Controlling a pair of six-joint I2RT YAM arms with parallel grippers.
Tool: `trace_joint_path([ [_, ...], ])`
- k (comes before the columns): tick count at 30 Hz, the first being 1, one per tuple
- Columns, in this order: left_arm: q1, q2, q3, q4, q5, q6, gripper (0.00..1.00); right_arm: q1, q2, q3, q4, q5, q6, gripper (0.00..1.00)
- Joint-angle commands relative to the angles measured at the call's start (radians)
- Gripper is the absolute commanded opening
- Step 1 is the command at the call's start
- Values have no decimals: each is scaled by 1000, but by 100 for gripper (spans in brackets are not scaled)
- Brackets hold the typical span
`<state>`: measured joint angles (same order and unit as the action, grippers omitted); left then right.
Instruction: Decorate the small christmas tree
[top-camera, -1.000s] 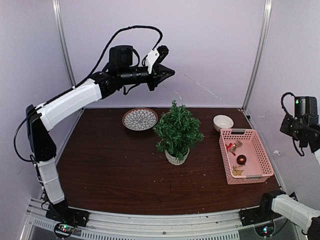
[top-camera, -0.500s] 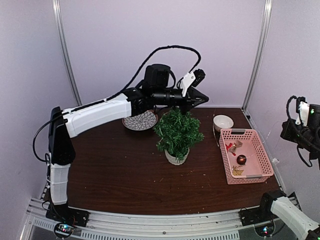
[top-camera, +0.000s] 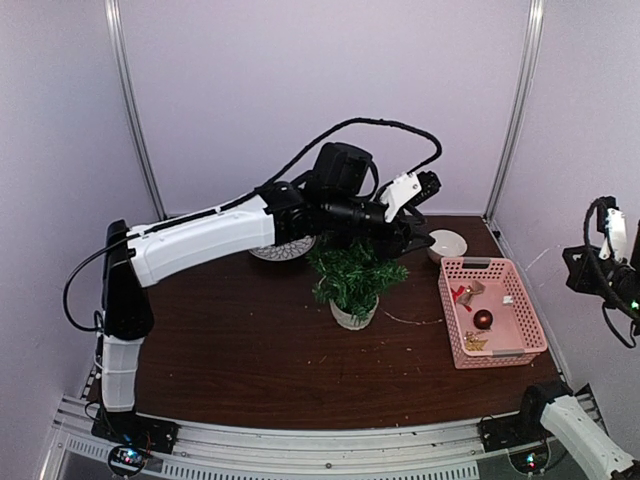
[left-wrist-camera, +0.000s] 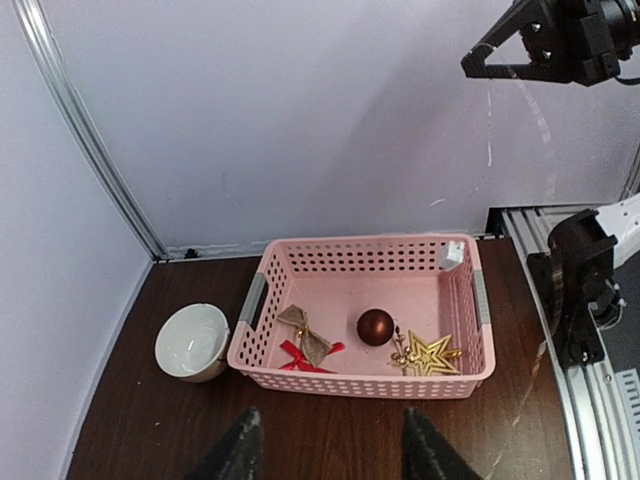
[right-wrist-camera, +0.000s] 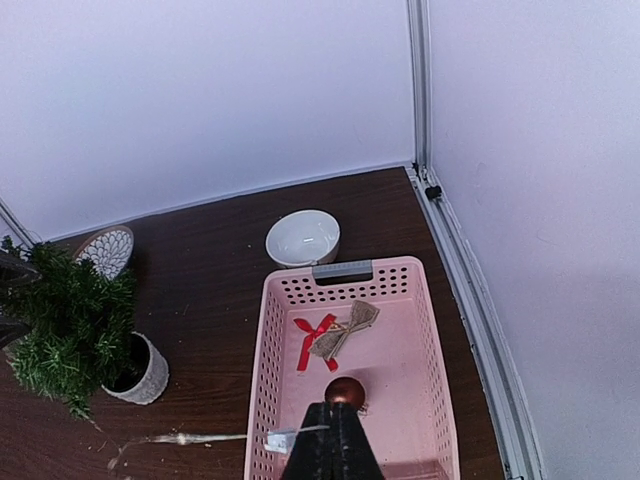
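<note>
The small christmas tree (top-camera: 352, 268) stands in its white pot (top-camera: 353, 316) mid-table, also in the right wrist view (right-wrist-camera: 65, 320). My left gripper (top-camera: 416, 238) reaches over and past the treetop toward the pink basket (top-camera: 455, 335); its fingers (left-wrist-camera: 240, 452) are open with nothing between them. The basket (left-wrist-camera: 350, 383) holds a dark red ball (left-wrist-camera: 375, 326), a gold star (left-wrist-camera: 428, 353), a burlap bow (left-wrist-camera: 305, 333) and a red ribbon (left-wrist-camera: 290, 356); a small white box (left-wrist-camera: 455, 253) hangs in the air over it. My right gripper (right-wrist-camera: 338, 422) hangs high over the basket, shut on a thin wire string (right-wrist-camera: 200, 437) that trails onto the table.
A white bowl (top-camera: 446, 243) sits behind the basket. A patterned plate (top-camera: 285, 247) lies behind the tree, partly hidden by my left arm. The cage post (top-camera: 515, 110) and side wall stand close on the right of the basket.
My left arm swung right and down from high at the back to over the tree, and its gripper opened. The right arm drifted slightly right. A wire strand now lies beside the pot.
</note>
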<state>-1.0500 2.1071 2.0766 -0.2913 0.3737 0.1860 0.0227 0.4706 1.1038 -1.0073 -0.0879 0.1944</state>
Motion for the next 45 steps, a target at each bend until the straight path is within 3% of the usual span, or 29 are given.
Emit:
trace_joint_path([
  [1,8,-120,11,-74,-21,6,56,-3,-39,33,-100,-33,8,0],
  [6,8,-277,-139,30,-88,-42,67,-4,-88,53,-143,-29,12,0],
  [10,11,-382,-247,27,-169,-57,67,-6,-107,59,-120,-23,43,0],
  [18,58,-555,-480,-76,-398,-328,55,-5,-28,132,-19,4,94,0],
  [22,53,-608,-598,-37,-397,-486,52,-6,-7,125,11,-25,98,0],
  [29,22,-542,-597,32,-395,-622,50,-5,30,120,36,-47,85,0],
  [39,15,-428,-500,94,-453,-629,48,-4,38,106,50,-67,90,0],
  [45,15,-360,-421,80,-459,-599,34,-3,40,106,52,-63,82,0],
])
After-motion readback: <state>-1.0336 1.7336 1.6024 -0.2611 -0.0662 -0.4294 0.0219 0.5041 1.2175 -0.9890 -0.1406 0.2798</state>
